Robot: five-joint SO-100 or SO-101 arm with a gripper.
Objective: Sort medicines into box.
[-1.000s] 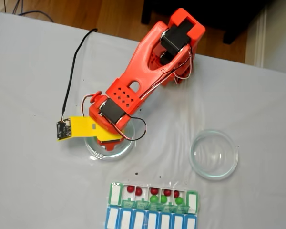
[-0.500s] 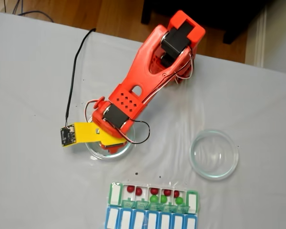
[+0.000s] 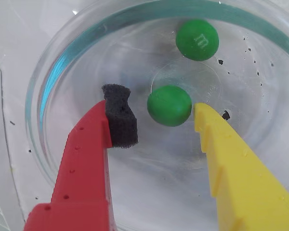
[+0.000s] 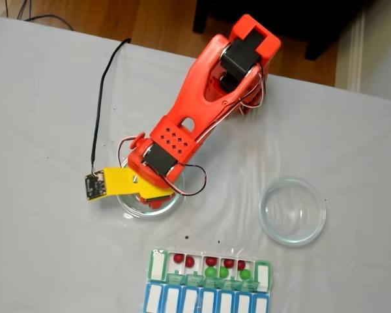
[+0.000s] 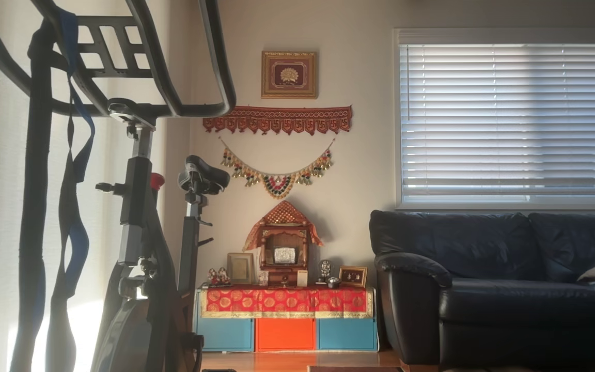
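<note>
**Green ball sits between the open fingers**

In the wrist view, the gripper is down inside a round glass dish. Its two fingers are apart. The red finger with a black foam pad is on the left, and the yellow finger is on the right. A green ball lies on the dish floor right between the tips, a bit closer to the yellow one, and touches neither. The ball is round, so it has no long side. A squeeze straight in looks like the next move. A second green ball lies farther away, near the far rim. It has a small white "m" on it.

In the fixed view, the red arm reaches down to the left dish. Another glass dish stands well apart on the right. The green and white pill box is near the bottom edge, with red and green balls in its middle cups. A blue and white row touches it below. I cannot read any letters on the lids.

The other view shows a room with a black sofa and an exercise bike.
</note>
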